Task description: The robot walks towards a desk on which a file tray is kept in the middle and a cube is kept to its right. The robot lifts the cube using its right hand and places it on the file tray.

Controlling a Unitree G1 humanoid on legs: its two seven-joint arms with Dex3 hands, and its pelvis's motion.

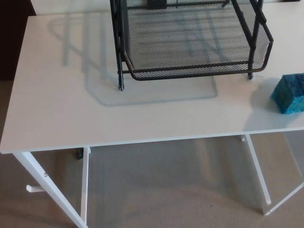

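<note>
File tray (190, 47) stands on the surface (71, 114), set back toward the far edge at about mid-width, feet down, open front facing the near edge. Cube (289, 92) rests on the surface to the tray's right, on the robot's right side. It is apart from the tray, closer to the near edge, and partly cut off by the frame. Desk legs (84, 185) drop from under the near edge to the floor (166, 194) below.
</note>
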